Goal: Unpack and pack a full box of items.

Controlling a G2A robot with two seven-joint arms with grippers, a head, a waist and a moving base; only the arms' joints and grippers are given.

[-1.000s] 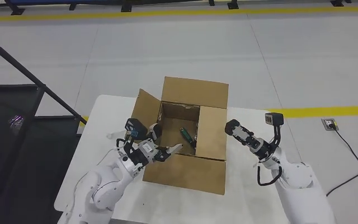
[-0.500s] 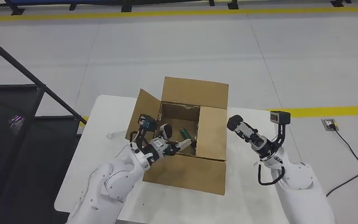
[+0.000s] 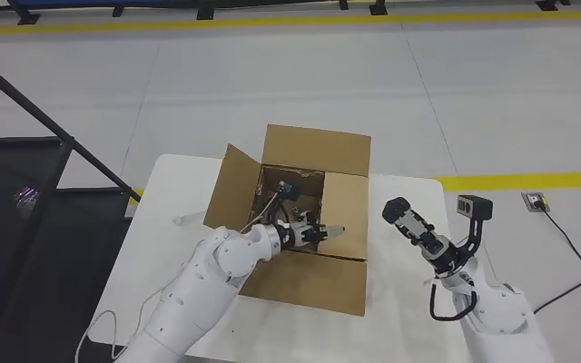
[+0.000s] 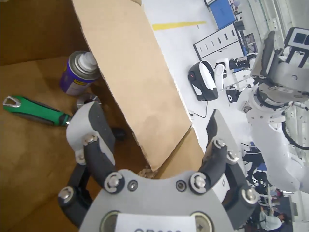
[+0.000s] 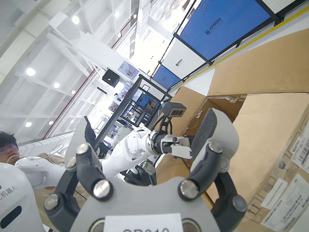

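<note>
While it sits on the white table, the cardboard box is open at the top. Its far flap stands up, the flap on the robot's L side splays outward, and the R-side flap is folded inward over part of the opening.

On the box floor a green-handled screwdriver lies flat. A purple spray can stands w/ its white nozzle up, tucked under the folded flap's edge. Just beside the can's foot sits a small metal ring. A small black item lies near the same flap, too hidden to tell what it is.

L gripper is down in the box opening, fingers spread wide w/ nothing gripped. One finger overlaps the screwdriver's shaft end in the wrist view; can't tell if they touch. The other finger is out past the folded flap's edge, so the flap's corner lies btwn the two.

R gripper is outside the box, beside its R wall and above the table, apart from the cardboard. Its fingers are also spread & empty. The outer face of that R wall carries several white labels.
</note>
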